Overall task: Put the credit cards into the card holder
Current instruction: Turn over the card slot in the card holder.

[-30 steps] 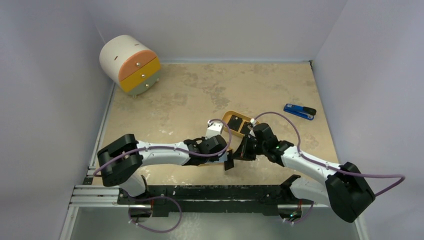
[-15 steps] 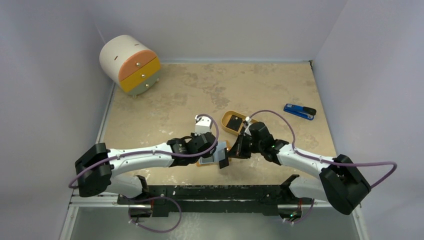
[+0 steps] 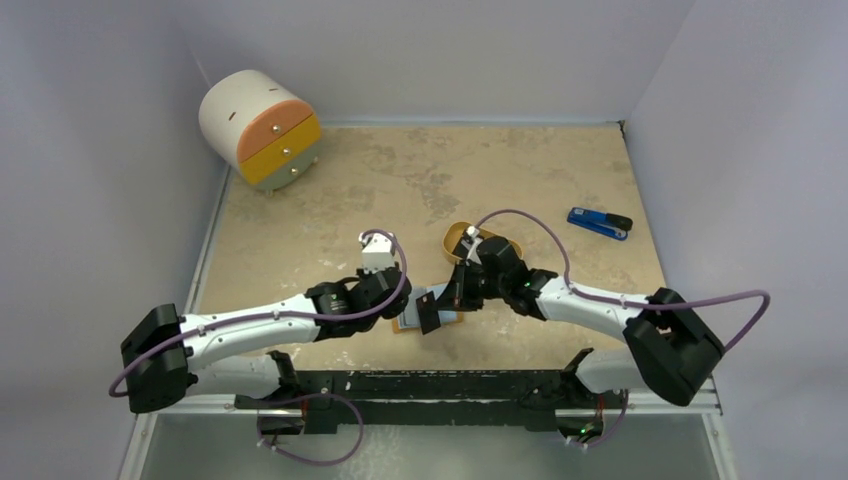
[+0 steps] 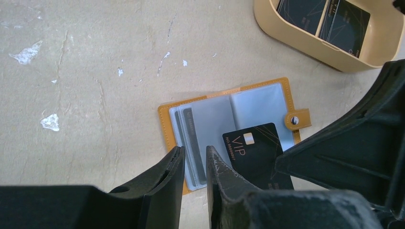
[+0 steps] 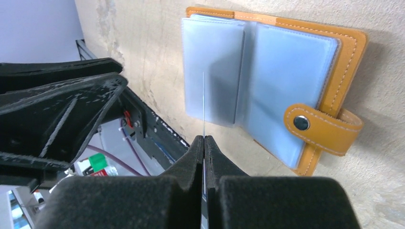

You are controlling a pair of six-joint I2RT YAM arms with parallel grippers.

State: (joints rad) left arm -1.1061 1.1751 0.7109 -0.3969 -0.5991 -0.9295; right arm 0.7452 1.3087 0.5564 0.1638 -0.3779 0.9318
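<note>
Near edge: aluminium rail (image 3: 190, 385) with both arm bases on it. Beyond it is the beige mottled table (image 3: 400, 150), scuffed with white flecks.

Both arms reach inward and meet near the table's centre-front. The left gripper (image 4: 195, 151) has its fingers a narrow gap apart with nothing between them, hovering over the near-left edge of the card holder (image 4: 215, 112). The right gripper (image 5: 204, 138) has its fingers pressed together on the black VIP card (image 4: 253, 145).

The card holder lies open and flat on the table, grey sleeves up, snap tab (image 5: 315, 126) sticking out.

- **Left wrist:** shows the card face, overlapping the holder's right half.
- **Right wrist:** shows the card only edge-on, a thin line aimed at the sleeves. Can't tell if it touches them.

Just behind the holder is the tan tray (image 4: 305, 45), with two black cards (image 4: 301, 7) lying in it.

Only the top view shows the blue stapler (image 3: 600, 222) far right and the round drawer unit (image 3: 262, 128) in the far-left corner. Pale walls (image 3: 450, 50) close three sides. The most open table is the far middle stretch.
</note>
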